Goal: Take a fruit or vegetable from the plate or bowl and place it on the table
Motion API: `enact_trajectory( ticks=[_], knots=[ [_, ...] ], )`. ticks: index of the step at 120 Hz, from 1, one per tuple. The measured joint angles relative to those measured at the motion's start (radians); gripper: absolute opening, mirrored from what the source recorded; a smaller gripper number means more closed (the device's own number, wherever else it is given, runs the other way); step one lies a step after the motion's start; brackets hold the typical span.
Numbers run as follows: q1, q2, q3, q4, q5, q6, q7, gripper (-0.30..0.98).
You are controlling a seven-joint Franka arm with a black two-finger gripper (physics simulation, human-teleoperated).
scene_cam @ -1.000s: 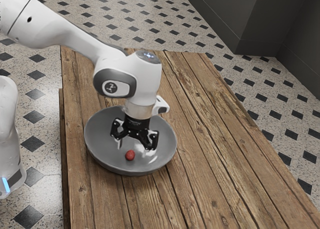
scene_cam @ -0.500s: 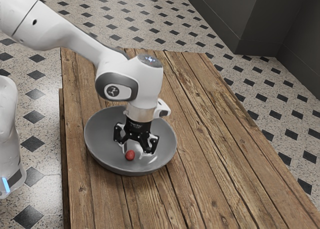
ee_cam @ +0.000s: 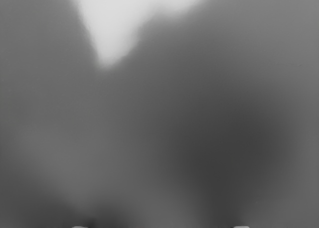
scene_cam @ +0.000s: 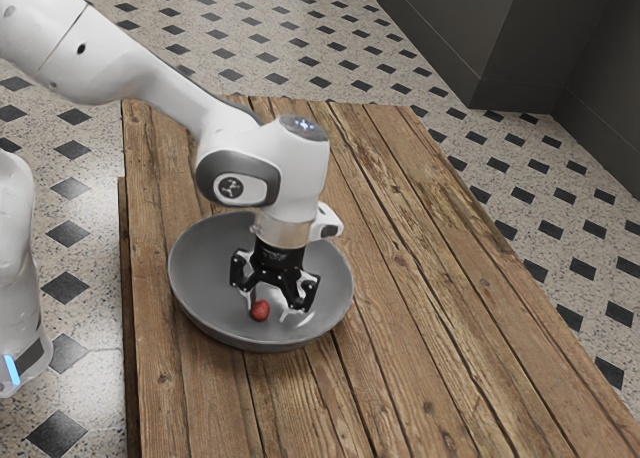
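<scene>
Lying in bowl [scene_cam: 198,280], red fruit [scene_cam: 260,310] near spread pincer [scene_cam: 268,313].

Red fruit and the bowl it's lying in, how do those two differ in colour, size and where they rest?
The fruit is red, while the bowl is grey. The fruit is small and compact; the bowl is far wider, hollow and open-topped. The fruit lies inside the bowl, whereas the bowl stands on the wooden table. Both look rounded in outline.
</scene>
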Motion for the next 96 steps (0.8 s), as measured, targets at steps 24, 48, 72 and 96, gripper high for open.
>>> enact_trajectory(
  ticks=[24, 48, 72, 96],
  knots=[
    [0.007, 0.004, -0.005, 0.000, -0.001, 0.007, 0.003, 0.58],
    [0.008, -0.005, -0.010, 0.000, 0.001, 0.011, -0.001, 0.38],
    [0.005, -0.014, -0.011, 0.000, 0.001, 0.012, -0.004, 0.24],
    [-0.001, -0.014, -0.012, 0.001, -0.003, 0.016, -0.006, 0.23]
  ],
)
